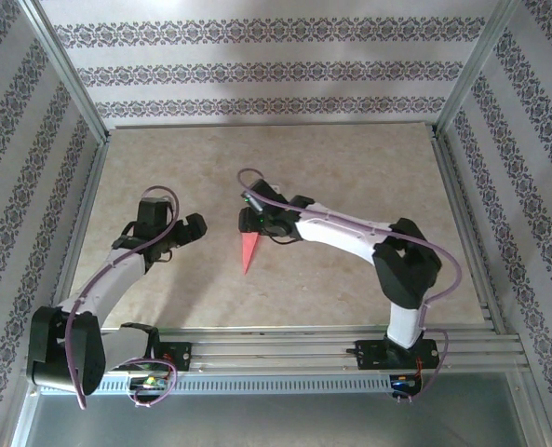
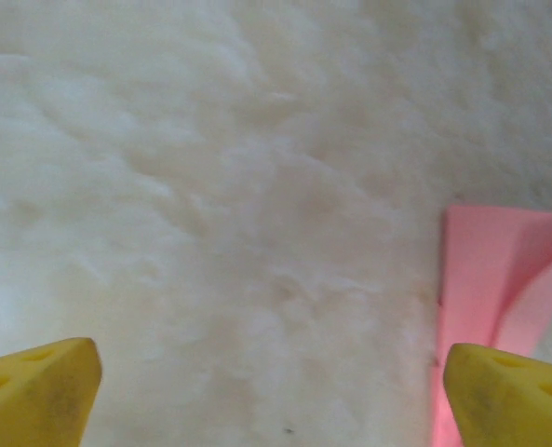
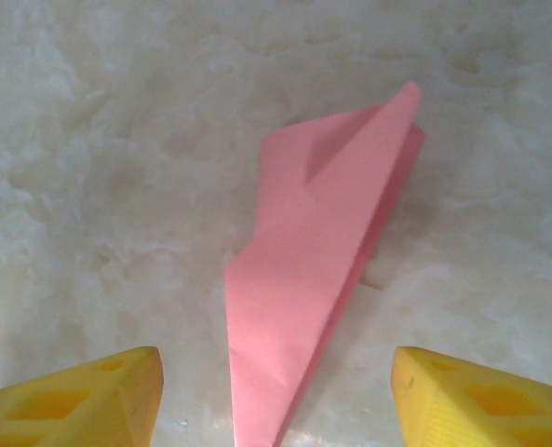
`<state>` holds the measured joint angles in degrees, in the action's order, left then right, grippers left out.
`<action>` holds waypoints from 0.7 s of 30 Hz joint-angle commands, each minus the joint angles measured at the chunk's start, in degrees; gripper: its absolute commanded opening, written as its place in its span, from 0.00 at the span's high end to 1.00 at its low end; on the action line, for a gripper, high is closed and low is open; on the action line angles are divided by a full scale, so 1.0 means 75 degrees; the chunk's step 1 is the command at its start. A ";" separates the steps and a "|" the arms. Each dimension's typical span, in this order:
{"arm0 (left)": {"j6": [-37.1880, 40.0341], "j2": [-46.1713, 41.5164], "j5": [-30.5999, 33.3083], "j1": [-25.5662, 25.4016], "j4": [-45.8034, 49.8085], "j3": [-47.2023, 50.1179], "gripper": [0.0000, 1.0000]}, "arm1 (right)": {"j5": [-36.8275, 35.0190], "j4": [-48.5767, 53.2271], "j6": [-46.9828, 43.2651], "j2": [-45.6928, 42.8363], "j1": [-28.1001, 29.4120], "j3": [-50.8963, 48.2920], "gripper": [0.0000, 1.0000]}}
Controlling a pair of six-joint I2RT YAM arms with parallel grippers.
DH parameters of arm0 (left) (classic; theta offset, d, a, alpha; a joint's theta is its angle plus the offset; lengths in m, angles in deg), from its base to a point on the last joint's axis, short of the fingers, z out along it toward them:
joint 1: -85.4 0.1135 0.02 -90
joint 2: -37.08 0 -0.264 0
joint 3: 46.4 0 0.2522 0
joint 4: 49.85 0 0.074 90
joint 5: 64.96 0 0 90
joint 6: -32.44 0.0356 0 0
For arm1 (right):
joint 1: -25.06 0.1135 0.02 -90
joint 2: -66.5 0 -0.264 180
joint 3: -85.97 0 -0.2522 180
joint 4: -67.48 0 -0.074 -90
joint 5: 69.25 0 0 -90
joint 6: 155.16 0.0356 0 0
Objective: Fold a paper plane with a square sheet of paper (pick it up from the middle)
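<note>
The paper plane lies flat on the table, a narrow pink-red dart with its sharp tip toward the arm bases; the square sheet of paper is folded into this shape. My right gripper hovers over the plane's wide end. In the right wrist view the plane lies between the yellow fingers of the open right gripper, touching neither. My left gripper stands just left of the plane. It is wide open over bare table, with the plane's edge beside its right fingertip.
The beige marbled table is enclosed by patterned walls and an aluminium frame. Rails run along the near edge by the arm bases. Bare surface lies behind and to the right of the plane.
</note>
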<state>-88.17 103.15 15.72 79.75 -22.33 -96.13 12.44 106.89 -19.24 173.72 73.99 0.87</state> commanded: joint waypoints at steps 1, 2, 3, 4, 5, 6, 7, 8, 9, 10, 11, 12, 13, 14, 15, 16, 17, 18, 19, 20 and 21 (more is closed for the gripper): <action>-0.0208 -0.0247 0.0635 0.0178 0.0182 0.0137 0.01 | -0.1133 0.1262 -0.0078 0.0679 0.0127 0.0748 0.34; -0.0247 -0.0283 0.0656 0.0207 0.0169 0.0152 0.00 | -0.1199 0.1373 -0.0047 0.0818 0.0172 0.0925 0.34; -0.0254 -0.0306 0.0685 0.0235 0.0146 0.0166 0.00 | -0.1243 0.1538 -0.0018 0.0982 0.0202 0.1148 0.35; -0.0256 -0.0341 0.0709 0.0249 0.0175 0.0155 0.00 | -0.1256 0.1671 -0.0018 0.1127 0.0239 0.1360 0.36; -0.0246 -0.0340 0.0737 0.0267 0.0212 0.0147 0.01 | -0.1289 0.1757 -0.0061 0.1256 0.0271 0.1532 0.37; -0.0217 -0.0351 0.0745 0.0283 0.0228 0.0138 0.00 | -0.1341 0.1913 -0.0104 0.1407 0.0328 0.1767 0.37; -0.0197 -0.0350 0.0750 0.0302 0.0250 0.0115 0.00 | -0.1428 0.2076 -0.0144 0.1568 0.0390 0.2007 0.37; -0.0195 -0.0353 0.0750 0.0314 0.0263 0.0102 0.01 | -0.1551 0.2209 -0.0178 0.1705 0.0443 0.2185 0.37; -0.0205 -0.0364 0.0734 0.0320 0.0257 0.0097 0.00 | -0.1677 0.2369 -0.0221 0.1871 0.0503 0.2429 0.37; -0.0206 -0.0364 0.0699 0.0340 0.0232 0.0099 0.01 | -0.1761 0.2542 -0.0238 0.2046 0.0539 0.2659 0.37; -0.0204 -0.0369 0.0681 0.0332 0.0218 0.0102 0.01 | -0.1822 0.2686 -0.0239 0.2179 0.0564 0.2832 0.37; -0.0185 -0.0370 0.0662 0.0331 0.0206 0.0102 0.01 | -0.1891 0.2823 -0.0241 0.2332 0.0588 0.3018 0.38; -0.0176 -0.0354 0.0641 0.0332 0.0205 0.0096 0.00 | -0.1966 0.2945 -0.0228 0.2431 0.0600 0.3146 0.38; -0.0173 -0.0359 0.0633 0.0331 0.0205 0.0103 0.01 | -0.2015 0.2993 -0.0216 0.2509 0.0611 0.3230 0.38; -0.0172 -0.0350 0.0622 0.0343 0.0193 0.0111 0.00 | -0.2009 0.3009 -0.0237 0.2602 0.0613 0.3302 0.39; -0.0177 -0.0357 0.0606 0.0343 0.0176 0.0120 0.01 | -0.1974 0.3056 -0.0251 0.2689 0.0607 0.3384 0.40; -0.0164 -0.0343 0.0590 0.0343 0.0169 0.0132 0.00 | -0.1951 0.3117 -0.0267 0.2762 0.0624 0.3480 0.40; -0.0169 -0.0337 0.0570 0.0343 0.0169 0.0132 0.00 | -0.1901 0.3167 -0.0326 0.2854 0.0631 0.3578 0.40; -0.0170 -0.0334 0.0563 0.0343 0.0169 0.0135 0.00 | -0.1835 0.3236 -0.0362 0.2952 0.0633 0.3693 0.40; -0.0168 -0.0320 0.0562 0.0344 0.0166 0.0131 0.01 | -0.1781 0.3334 -0.0388 0.3051 0.0637 0.3805 0.41; -0.0173 -0.0317 0.0568 0.0348 0.0169 0.0133 0.00 | -0.1763 0.3501 -0.0413 0.3163 0.0636 0.3971 0.42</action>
<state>-89.31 101.33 19.72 81.47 -22.22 -95.25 0.37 128.40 -21.02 195.29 78.55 27.71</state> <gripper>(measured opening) 0.995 0.588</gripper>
